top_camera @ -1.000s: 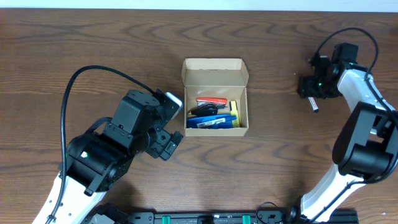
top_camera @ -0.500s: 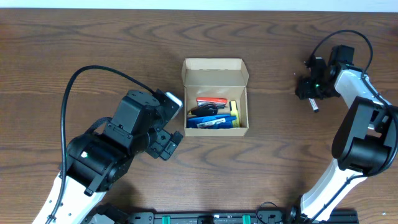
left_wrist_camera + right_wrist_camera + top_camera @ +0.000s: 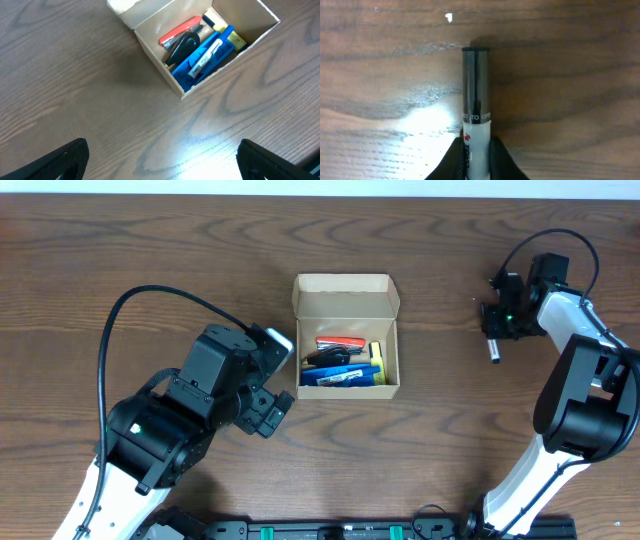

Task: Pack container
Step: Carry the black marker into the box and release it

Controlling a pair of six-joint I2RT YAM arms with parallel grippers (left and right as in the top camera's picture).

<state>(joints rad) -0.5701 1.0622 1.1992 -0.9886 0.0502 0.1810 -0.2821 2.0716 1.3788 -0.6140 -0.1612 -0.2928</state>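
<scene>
Pickup in hand, by the look of it: at bottom centre of the right wrist view, right gripper clenched on the white barrel of a black-capped marker low over the counter. Left gripper spread wide, grasping nothing. Beyond it, at upper centre, open-lidded cardboard container part-filled with assorted small items. Next, probably: lift, carry to the container, release inside.
</scene>
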